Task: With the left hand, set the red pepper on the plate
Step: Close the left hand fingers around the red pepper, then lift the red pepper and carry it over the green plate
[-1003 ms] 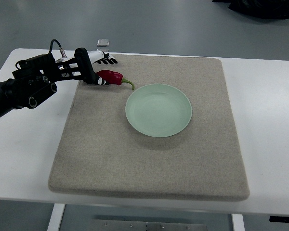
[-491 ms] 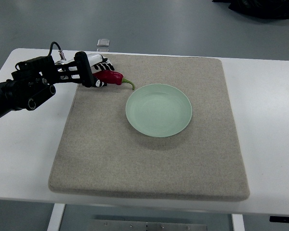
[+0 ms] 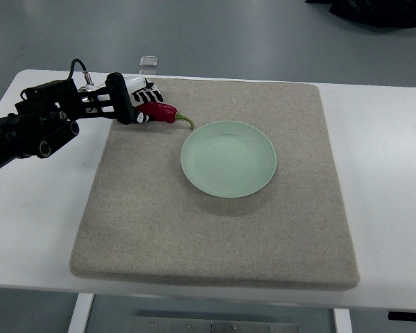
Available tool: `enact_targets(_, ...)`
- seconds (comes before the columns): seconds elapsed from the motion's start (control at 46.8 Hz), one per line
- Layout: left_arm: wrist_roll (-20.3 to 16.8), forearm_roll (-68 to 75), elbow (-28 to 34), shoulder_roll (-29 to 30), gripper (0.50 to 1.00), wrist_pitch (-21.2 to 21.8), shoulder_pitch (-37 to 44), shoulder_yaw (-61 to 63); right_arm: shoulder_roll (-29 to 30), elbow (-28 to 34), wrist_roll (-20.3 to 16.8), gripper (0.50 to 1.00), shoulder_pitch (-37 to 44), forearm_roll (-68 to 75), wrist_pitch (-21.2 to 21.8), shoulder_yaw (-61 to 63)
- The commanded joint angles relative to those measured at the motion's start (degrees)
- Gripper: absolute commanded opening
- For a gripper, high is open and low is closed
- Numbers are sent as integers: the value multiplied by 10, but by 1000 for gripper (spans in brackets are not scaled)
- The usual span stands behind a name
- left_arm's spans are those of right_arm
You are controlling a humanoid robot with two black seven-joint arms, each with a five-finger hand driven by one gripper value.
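One red pepper (image 3: 159, 112) is clasped by the left hand (image 3: 140, 103) near the mat's (image 3: 215, 229) far left corner, stem pointed toward the plate (image 3: 228, 159). Fingers are wrapped around its blunt end, presumably so it can be carried to the empty plate at mat centre.

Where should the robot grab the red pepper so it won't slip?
Probably around the fat red body of the pepper, coming from the left, away from the thin green stem that points at the plate. The body is wide enough for fingers; the stem is skinny and curved. The left hand is already at that end.
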Motion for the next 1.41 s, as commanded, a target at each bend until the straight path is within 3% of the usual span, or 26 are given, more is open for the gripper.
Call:
enact_targets(0.0, 0, 0, -1, 0, 613, 0, 0, 0, 0, 0, 0, 932, 0, 0, 0, 0)
enact_targets(0.192, 0, 1, -3, -1, 500, 0, 0, 0, 0, 0, 0, 932, 0, 0, 0, 0)
enact_targets(0.768, -1, -3, -38, 1, 500, 6, -7, -32, 0, 0, 0, 932, 0, 0, 0, 0)
enact_targets(1.388, -8, 32, -168, -3, 500, -2, -65, -25, 0, 0, 0, 932, 0, 0, 0, 0)
